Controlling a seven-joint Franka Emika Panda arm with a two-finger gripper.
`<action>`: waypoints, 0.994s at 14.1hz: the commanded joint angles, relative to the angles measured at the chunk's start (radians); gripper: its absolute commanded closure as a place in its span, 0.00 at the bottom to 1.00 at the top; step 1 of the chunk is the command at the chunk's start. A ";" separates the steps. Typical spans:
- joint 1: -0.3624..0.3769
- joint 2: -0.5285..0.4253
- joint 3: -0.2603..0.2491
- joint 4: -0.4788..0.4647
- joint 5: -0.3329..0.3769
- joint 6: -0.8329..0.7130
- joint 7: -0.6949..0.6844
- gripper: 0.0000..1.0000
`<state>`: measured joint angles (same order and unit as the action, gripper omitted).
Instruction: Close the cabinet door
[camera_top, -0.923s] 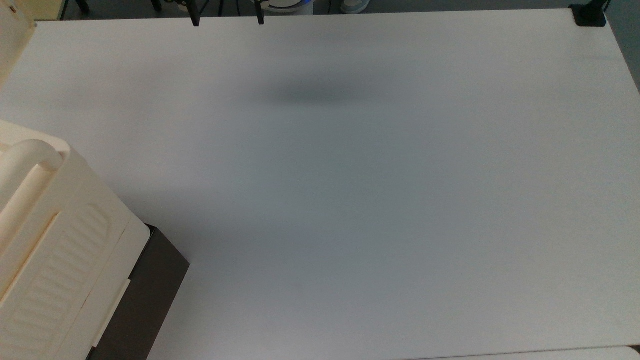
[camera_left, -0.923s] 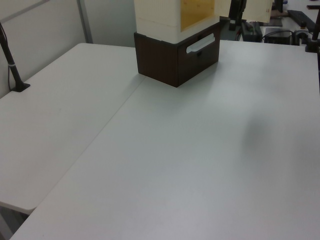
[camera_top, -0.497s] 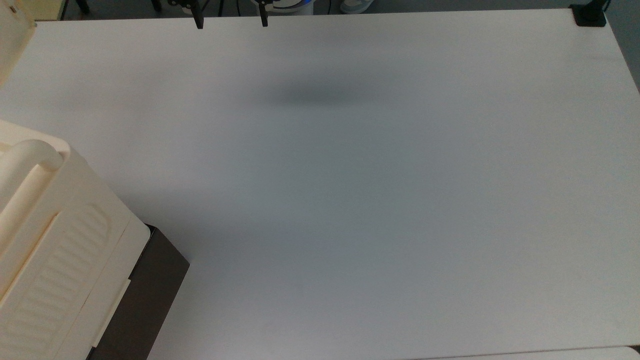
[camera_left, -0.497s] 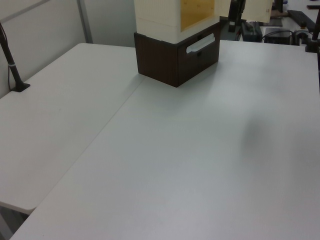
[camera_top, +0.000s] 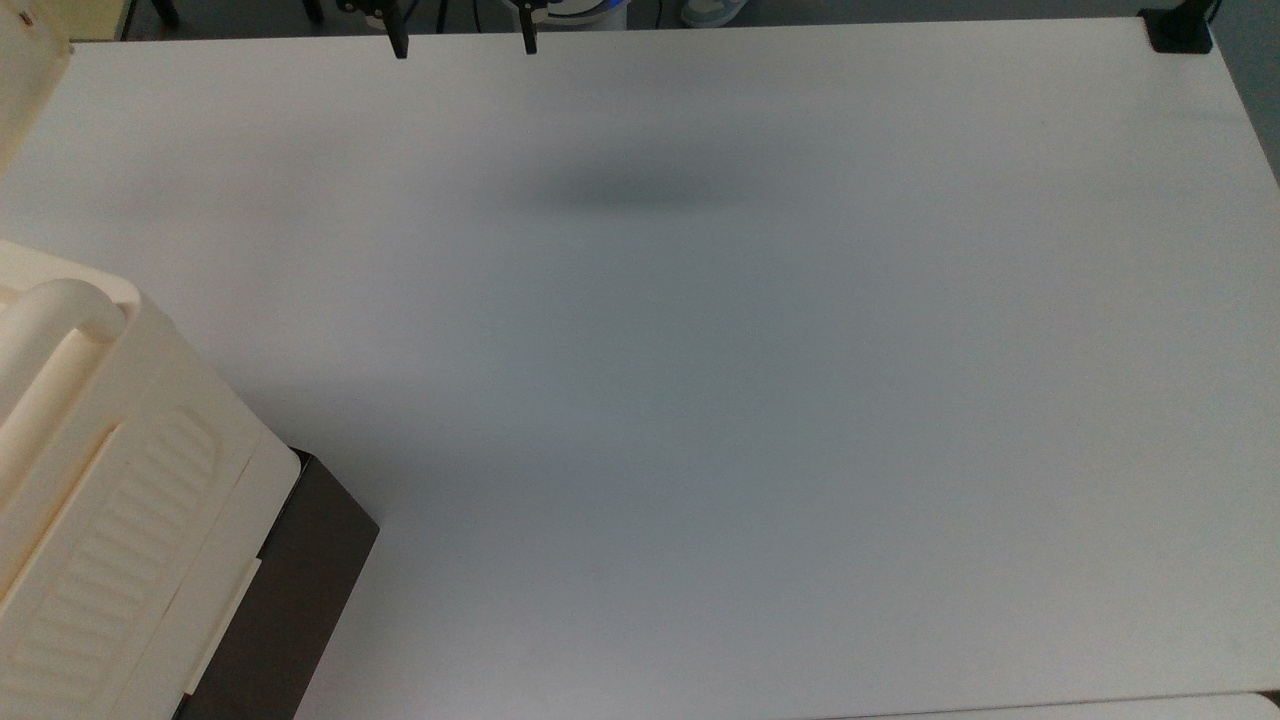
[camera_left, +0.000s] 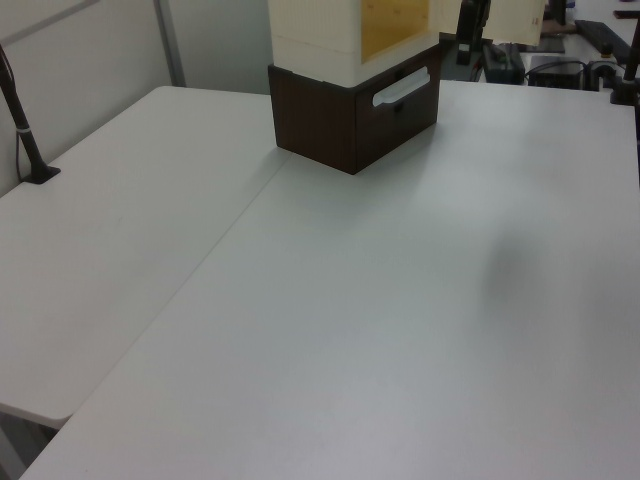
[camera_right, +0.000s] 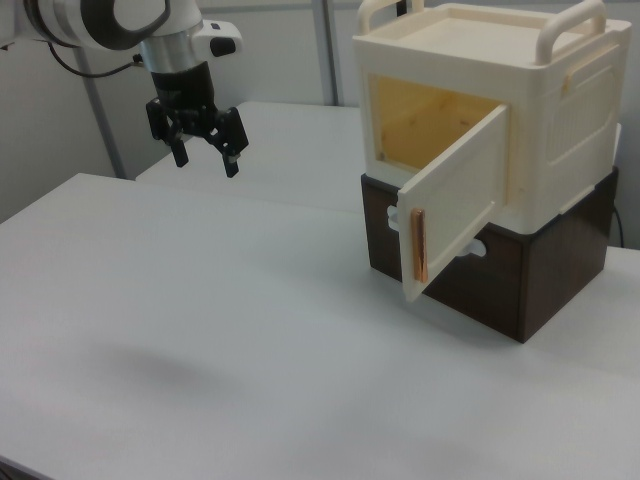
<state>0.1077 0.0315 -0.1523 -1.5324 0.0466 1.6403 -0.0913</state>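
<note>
The white tabletop (camera_right: 200, 330) takes up most of every view; it is one broad surface with a seam in the left view where a second white slab joins it at the left view's left; a soft grey shadow (camera_top: 630, 190) lies on it in the upper middle of the top view.

One cabinet (camera_right: 560, 120) stands on the tabletop: at the right view's right, at the top view's lower left, and at the upper middle of the left view; its cream upper box has two rounded bar handles on top and sits on a dark brown base (camera_right: 545, 275) with a pale drawer pull (camera_left: 400, 88) visible in the left view.

The cabinet door (camera_right: 455, 195) is a single cream panel, swung out wide toward the right view's lower left, with a thin copper-brown strip down its free edge; behind it the yellowish interior (camera_right: 425, 125) is exposed.

The hand (camera_right: 203, 158) hangs in the upper left of the right view, above the tabletop and well apart from the door; its two black fingers (camera_right: 232, 150) are spread apart, holding and touching nothing; nothing stands between it and the door.

In the top view two dark fingertips (camera_top: 399, 42) show at the upper edge; a black clamp (camera_top: 1178, 30) sits at the upper right corner.
</note>
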 joint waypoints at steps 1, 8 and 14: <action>-0.005 -0.022 -0.003 -0.006 -0.019 -0.004 -0.022 0.00; -0.103 -0.061 -0.022 0.006 -0.033 0.061 -0.004 0.41; -0.171 -0.082 -0.173 0.020 0.188 0.185 0.027 1.00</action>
<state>-0.0580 -0.0214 -0.2481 -1.5018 0.1379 1.7450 -0.0911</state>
